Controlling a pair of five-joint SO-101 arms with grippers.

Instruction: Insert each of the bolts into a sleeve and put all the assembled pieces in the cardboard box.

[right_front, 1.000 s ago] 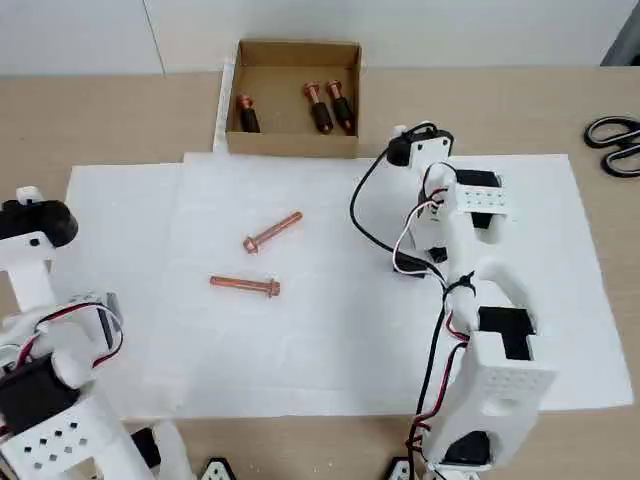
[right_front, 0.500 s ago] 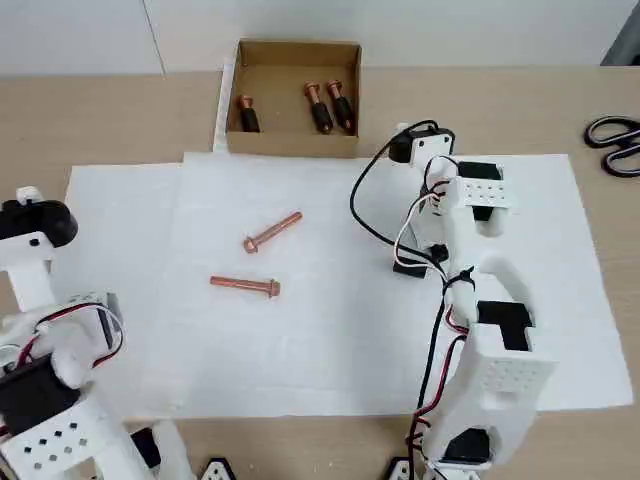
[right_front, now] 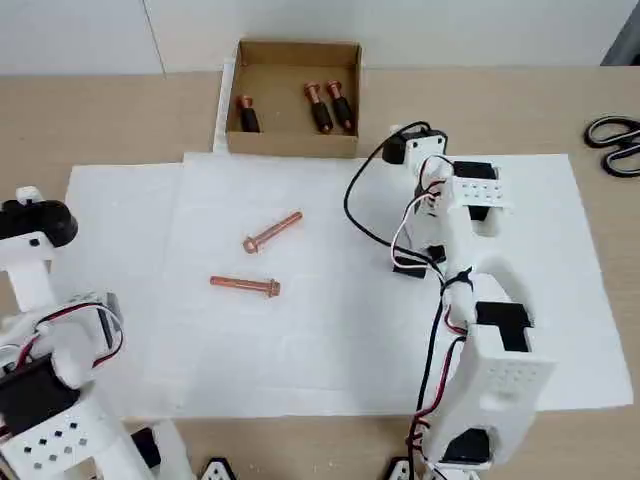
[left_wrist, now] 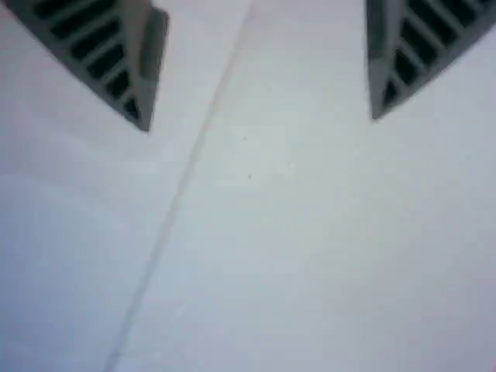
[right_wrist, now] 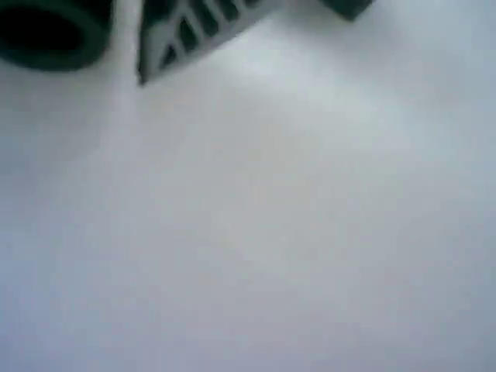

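Note:
Two bare copper bolts lie on the white paper: one slanted [right_front: 272,231], one level [right_front: 245,285]. Three bolts in dark sleeves [right_front: 322,107] lie in the cardboard box [right_front: 294,142]. My right gripper [right_front: 412,263] is down at the paper, right of the bolts. In the right wrist view a dark sleeve [right_wrist: 50,31] lies just beside one of its fingers [right_wrist: 194,31], with a narrow gap between them. My left gripper [left_wrist: 260,85] hangs open over bare paper, nothing between its fingers; its arm [right_front: 40,350] sits at the near left corner.
Scissors [right_front: 612,140] lie on the wooden table at the far right. A black cable [right_front: 365,215] loops from the right arm over the paper. Another dark piece [right_wrist: 349,6] shows at the edge of the right wrist view. The white paper [right_front: 320,350] has free room in front.
The right arm has shifted slightly toward the box and to the left. Bolts, box and left arm have not moved.

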